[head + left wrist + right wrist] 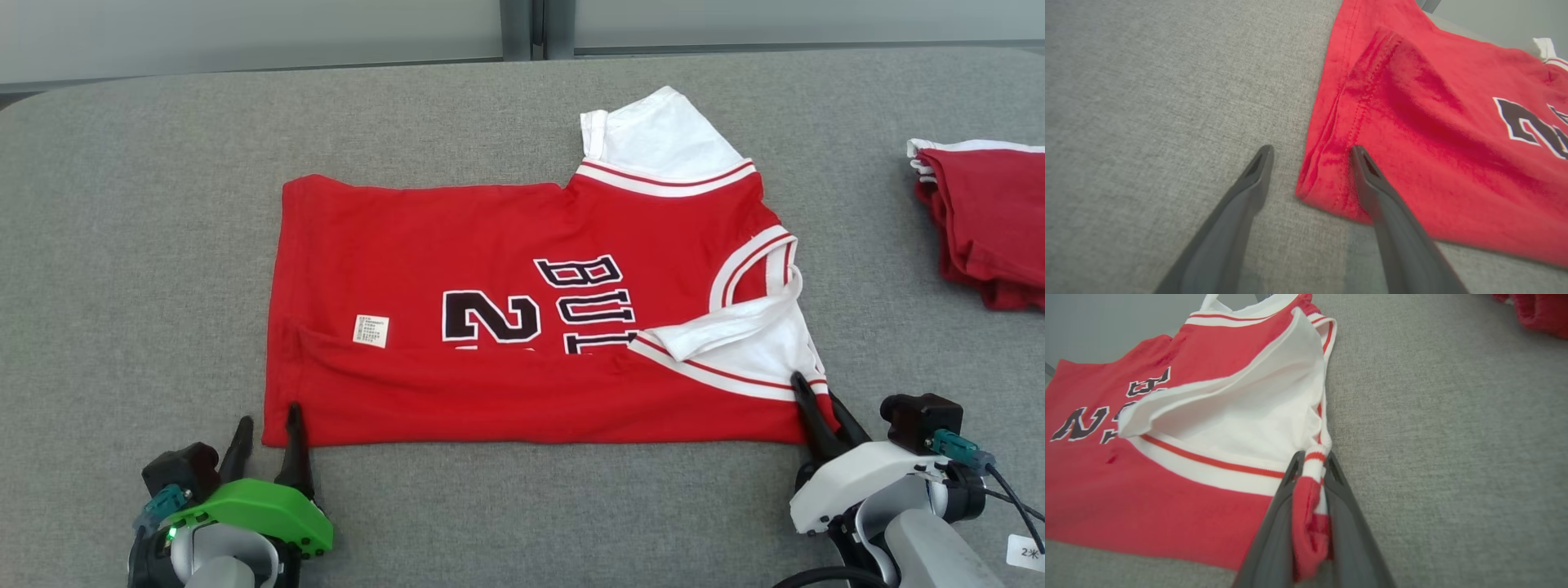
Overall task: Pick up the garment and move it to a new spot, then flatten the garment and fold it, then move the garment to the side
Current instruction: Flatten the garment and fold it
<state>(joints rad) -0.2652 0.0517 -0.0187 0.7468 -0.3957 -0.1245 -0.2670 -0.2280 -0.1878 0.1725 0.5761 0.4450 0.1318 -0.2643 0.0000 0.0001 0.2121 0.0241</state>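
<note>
A red jersey, the garment [522,359], lies flat on the grey table [147,245] with white sleeves, black lettering and its near edge folded over. At its near left corner [1323,192] my left gripper [268,416] stands open: one finger [1372,179] rests on the cloth, the other on the bare table. The corner sits between the two fingers of my left gripper [1311,151]. My right gripper [812,394] is shut on the garment's near right corner by the white sleeve. In the right wrist view a bunch of red and white cloth [1310,506] is pinched in my right gripper [1314,457].
A second red garment with white trim [988,220] lies folded at the table's right edge, also seen as red cloth [1535,314] in the right wrist view. The table's far edge [245,77] runs below a pale wall.
</note>
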